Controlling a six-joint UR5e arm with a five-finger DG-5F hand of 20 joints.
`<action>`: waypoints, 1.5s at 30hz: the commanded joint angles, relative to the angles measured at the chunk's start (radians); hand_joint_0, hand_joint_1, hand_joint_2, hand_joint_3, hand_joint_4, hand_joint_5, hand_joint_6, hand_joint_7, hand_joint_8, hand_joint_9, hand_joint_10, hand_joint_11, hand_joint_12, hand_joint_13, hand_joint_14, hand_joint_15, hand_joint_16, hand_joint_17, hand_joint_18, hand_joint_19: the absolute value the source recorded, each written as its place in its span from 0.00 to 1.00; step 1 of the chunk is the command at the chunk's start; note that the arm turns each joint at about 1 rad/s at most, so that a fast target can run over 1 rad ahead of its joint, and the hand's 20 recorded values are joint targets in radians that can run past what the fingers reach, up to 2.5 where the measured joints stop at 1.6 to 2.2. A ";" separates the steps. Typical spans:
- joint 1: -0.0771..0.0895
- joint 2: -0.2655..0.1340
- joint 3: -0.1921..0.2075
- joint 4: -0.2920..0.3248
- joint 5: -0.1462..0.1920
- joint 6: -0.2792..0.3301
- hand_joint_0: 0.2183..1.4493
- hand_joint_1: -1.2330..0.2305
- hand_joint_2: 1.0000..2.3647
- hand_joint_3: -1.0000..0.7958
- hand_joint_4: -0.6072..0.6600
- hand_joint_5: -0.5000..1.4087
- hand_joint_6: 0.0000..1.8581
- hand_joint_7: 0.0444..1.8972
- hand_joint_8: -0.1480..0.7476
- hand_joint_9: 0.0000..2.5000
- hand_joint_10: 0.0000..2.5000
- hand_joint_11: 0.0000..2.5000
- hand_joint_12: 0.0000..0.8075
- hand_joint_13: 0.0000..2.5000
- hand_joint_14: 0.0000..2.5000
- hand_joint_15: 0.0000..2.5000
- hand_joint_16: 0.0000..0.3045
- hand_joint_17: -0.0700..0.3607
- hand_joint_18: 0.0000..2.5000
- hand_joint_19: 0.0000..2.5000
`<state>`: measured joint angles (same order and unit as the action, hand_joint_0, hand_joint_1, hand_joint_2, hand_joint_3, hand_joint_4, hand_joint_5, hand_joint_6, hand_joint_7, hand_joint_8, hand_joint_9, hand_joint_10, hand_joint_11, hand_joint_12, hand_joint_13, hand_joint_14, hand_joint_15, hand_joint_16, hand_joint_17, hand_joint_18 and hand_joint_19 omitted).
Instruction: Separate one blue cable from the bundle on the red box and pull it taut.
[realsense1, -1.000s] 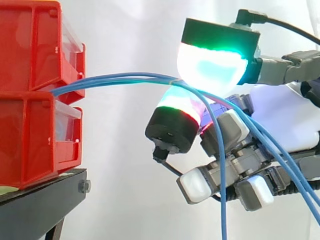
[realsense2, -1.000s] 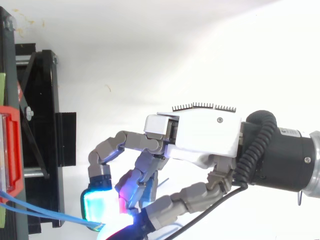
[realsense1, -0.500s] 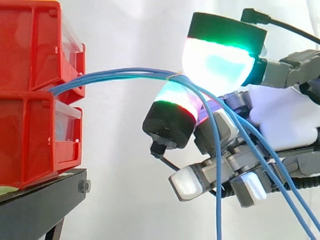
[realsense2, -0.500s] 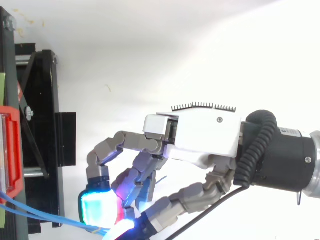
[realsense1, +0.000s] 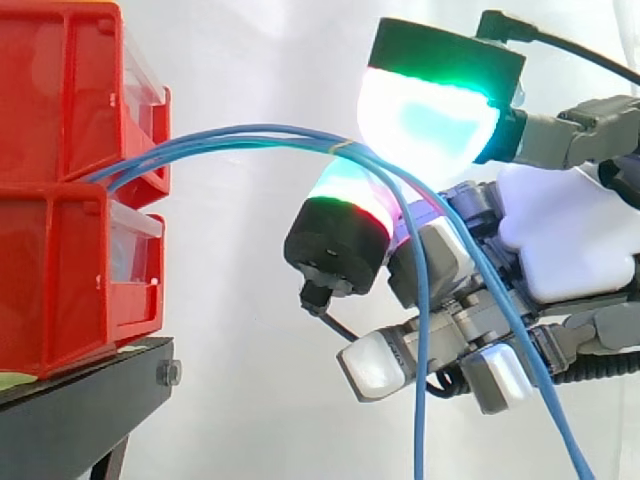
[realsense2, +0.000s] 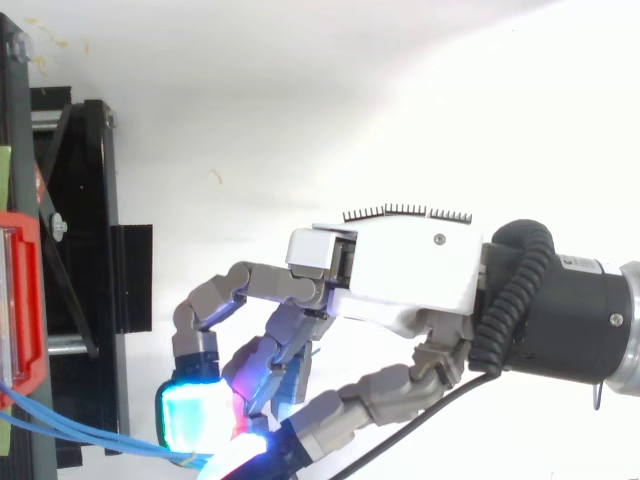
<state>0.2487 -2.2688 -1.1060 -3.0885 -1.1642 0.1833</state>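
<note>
Side view puts the red bins (realsense1: 70, 180) at the left edge, stacked on the black stand (realsense1: 80, 400) in the lower left corner, with your hand (realsense1: 570, 240) coming in from the right. The hand is pinching the blue cables (realsense1: 230, 135) between glowing pads (realsense1: 430, 120), one above and one below, at upper centre. Its other fingers are curled underneath. The cables leave the gap between the bins, arch up and rightward into the pinch, then drop off the bottom edge.

The biggest risk, as I judge it, is that more than one strand seems to run through the pinch. A pull would then drag the bundle rather than one cable. You cannot tell from either view exactly how many are caught.

Next, the arch is slack. If you pull hard, the load lands suddenly on the bins, which could shift on the stand.

A smaller risk is that the cables sit at the very tips of the pads, so they may slide out as tension rises.

Smallest of all, the hanging strands cross in front of the curled fingers and could snag there.
</note>
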 joint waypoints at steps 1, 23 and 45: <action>0.000 0.000 0.000 -0.001 0.000 0.001 0.32 0.29 0.01 0.35 0.53 0.19 0.45 0.61 0.59 0.44 0.01 0.31 0.46 0.36 0.00 0.17 0.14 0.39 0.44 0.23; -0.002 0.017 0.011 -0.007 0.000 0.001 0.50 0.20 0.00 0.28 0.56 0.16 0.47 0.54 0.57 0.41 0.01 0.33 0.44 0.34 0.00 0.16 0.14 0.38 0.42 0.21; 0.000 0.018 0.011 -0.016 0.003 0.001 0.35 0.31 0.00 0.28 0.60 0.18 0.46 0.59 0.59 0.42 0.01 0.30 0.45 0.35 0.01 0.16 0.14 0.38 0.43 0.22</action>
<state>0.2482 -2.2508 -1.0952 -3.1047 -1.1625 0.1841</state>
